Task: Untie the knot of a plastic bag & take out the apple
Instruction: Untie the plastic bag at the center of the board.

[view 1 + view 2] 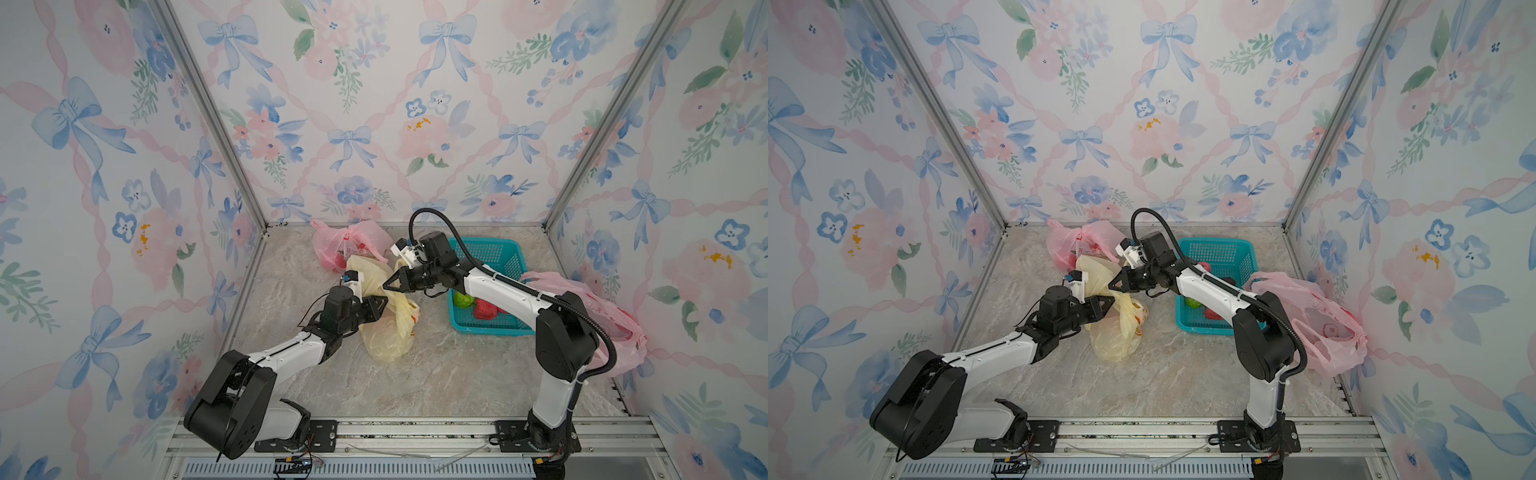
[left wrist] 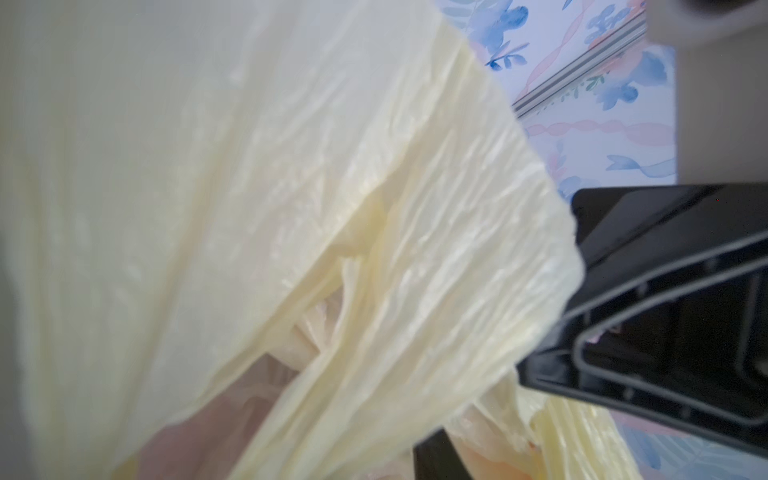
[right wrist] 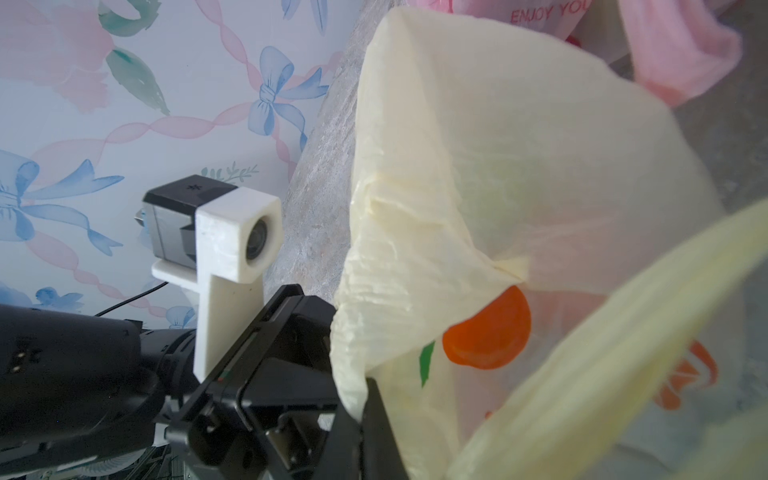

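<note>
A pale yellow plastic bag (image 1: 390, 336) (image 1: 1117, 336) with an orange print lies mid-table, its top pulled up between both grippers. My left gripper (image 1: 383, 304) (image 1: 1109, 302) is closing on a fold of the bag's upper edge; the film fills the left wrist view (image 2: 291, 208), where one dark finger (image 2: 436, 461) shows. Just behind it, my right gripper (image 1: 386, 286) (image 3: 365, 399) is shut on another part of the same edge. No knot can be made out. The apple is hidden.
A pink bag (image 1: 349, 245) lies behind the yellow one against the back wall. A blue basket (image 1: 515, 257) at the right holds a green fruit (image 1: 463, 299) and a red fruit (image 1: 486, 309). Another pink bag (image 1: 590, 307) lies beside the right arm.
</note>
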`<move>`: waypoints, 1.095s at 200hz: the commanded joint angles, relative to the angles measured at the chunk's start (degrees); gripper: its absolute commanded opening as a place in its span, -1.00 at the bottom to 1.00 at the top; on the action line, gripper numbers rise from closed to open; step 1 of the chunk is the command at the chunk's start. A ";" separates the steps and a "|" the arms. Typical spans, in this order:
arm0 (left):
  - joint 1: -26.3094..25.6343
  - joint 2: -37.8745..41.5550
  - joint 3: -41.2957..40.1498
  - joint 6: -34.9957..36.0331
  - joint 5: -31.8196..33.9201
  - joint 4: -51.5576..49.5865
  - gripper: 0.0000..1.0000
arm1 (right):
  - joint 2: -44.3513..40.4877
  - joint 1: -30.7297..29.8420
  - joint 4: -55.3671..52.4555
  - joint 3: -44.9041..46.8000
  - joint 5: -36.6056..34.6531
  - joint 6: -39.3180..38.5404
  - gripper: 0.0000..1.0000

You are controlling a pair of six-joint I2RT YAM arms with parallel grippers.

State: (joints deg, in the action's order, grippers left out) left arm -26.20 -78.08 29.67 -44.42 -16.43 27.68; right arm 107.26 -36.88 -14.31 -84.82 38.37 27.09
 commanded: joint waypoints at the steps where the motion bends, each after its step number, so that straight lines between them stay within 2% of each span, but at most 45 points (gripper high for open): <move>1: 0.53 -1.94 0.65 0.12 -2.11 2.69 -0.79 | 0.23 -0.47 0.59 0.44 0.70 0.86 -1.00; 9: 0.75 -2.11 0.74 0.21 -2.22 2.97 -1.00 | 0.14 -0.38 0.59 0.59 0.69 0.84 -1.00; 46: 5.02 3.15 -0.68 1.67 -3.26 -1.25 -1.00 | -0.94 2.02 -1.66 1.06 -0.61 -1.24 -1.00; 107: 18.92 27.26 -6.92 5.99 0.86 -24.33 -1.00 | -2.24 9.78 -5.82 -0.74 -2.87 -6.34 -1.00; 142: 26.97 37.92 -13.52 3.27 3.51 -27.59 -1.00 | -2.32 12.70 -6.12 0.05 -5.62 -7.73 -1.00; 199: 30.39 42.60 -17.38 2.93 12.61 -31.55 -1.00 | 0.27 17.37 -8.85 -1.08 -10.40 -11.32 -1.00; 219: 32.01 41.93 -19.15 3.38 10.37 -30.39 -1.00 | 1.35 18.10 -6.58 -1.94 -7.40 -10.63 -1.00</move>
State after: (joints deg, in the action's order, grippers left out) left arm 3.73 -35.79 12.97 -41.78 -8.80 -1.26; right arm 107.18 -20.91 -21.50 -84.73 31.33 17.45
